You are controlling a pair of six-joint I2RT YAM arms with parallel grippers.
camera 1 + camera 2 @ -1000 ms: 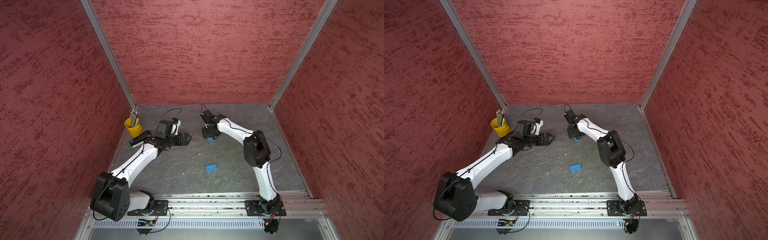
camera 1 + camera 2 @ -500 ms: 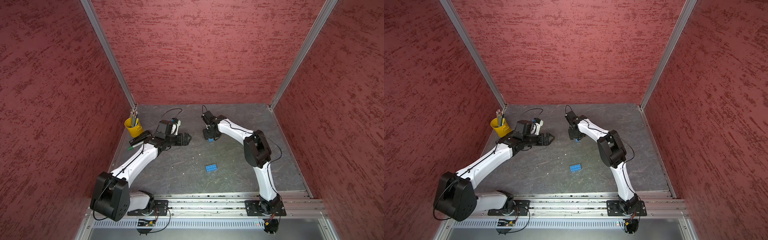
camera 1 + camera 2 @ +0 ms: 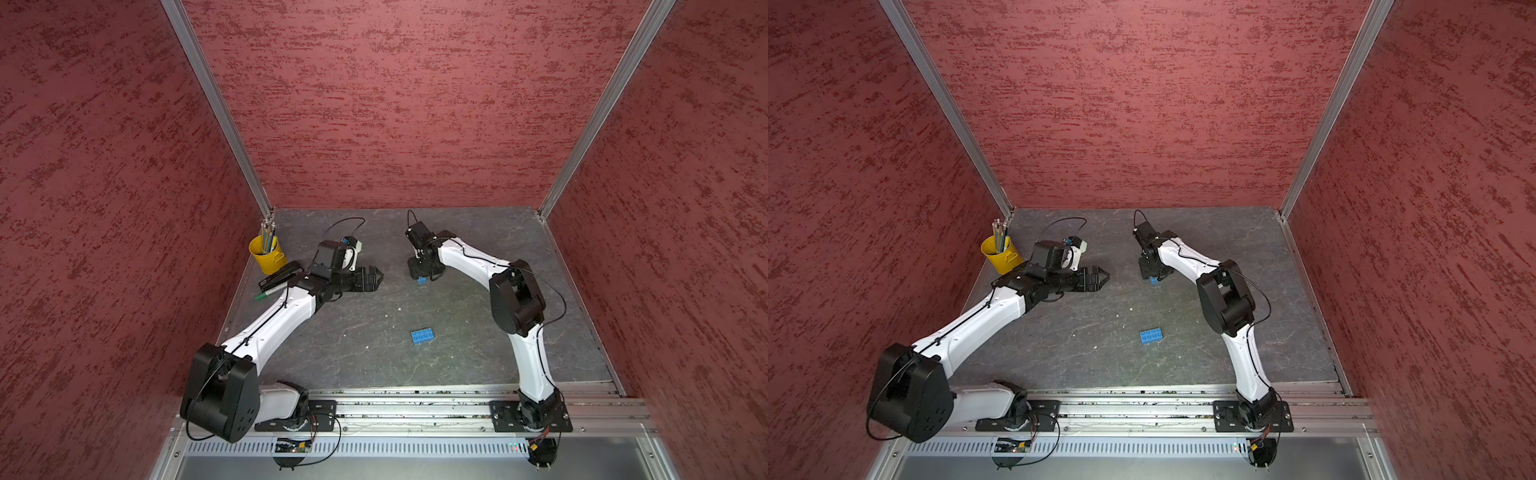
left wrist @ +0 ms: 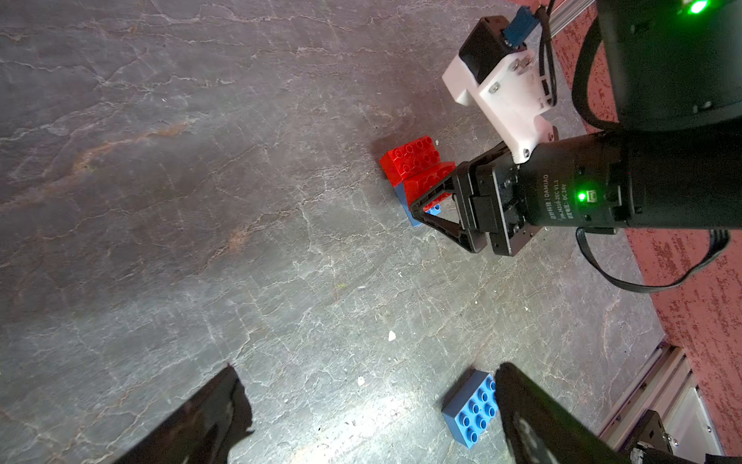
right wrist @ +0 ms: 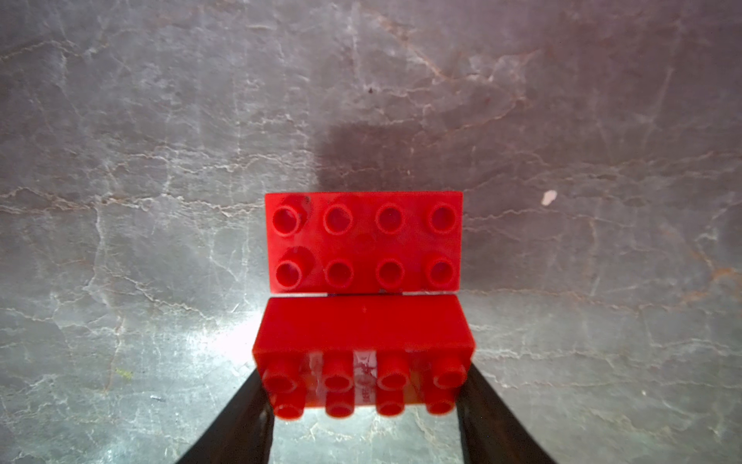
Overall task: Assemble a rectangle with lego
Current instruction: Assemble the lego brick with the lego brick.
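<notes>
Far left corner: a yellow cup (image 3: pixel 266 259) of pencils stands upright on the tabletop (image 3: pixel 478 232). Beside it, the left gripper (image 3: pixel 377 275) reaches toward the centre with its fingers (image 4: pixel 217 413) spread wide and nothing between them.

Centre, nearer the front rail: a loose blue brick (image 3: pixel 423 336) lies flat, studs up. Its long axis runs roughly left to right in both top views. It is well apart from the other pieces.

Right of centre, farther back: the right gripper (image 5: pixel 363 385) points down, its fingers (image 5: pixel 490 426) pinching a red brick (image 5: pixel 363 325) by its short ends, so the long axis spans the fingers. This brick is tipped, studs turned back toward the wrist and one smooth long wall showing. It sits long side against a second red brick (image 5: pixel 363 241), which is studs up. Their axes are parallel, with a thin seam between them. A blue base brick (image 4: pixel 401 199) shows beneath the second red brick.
</notes>
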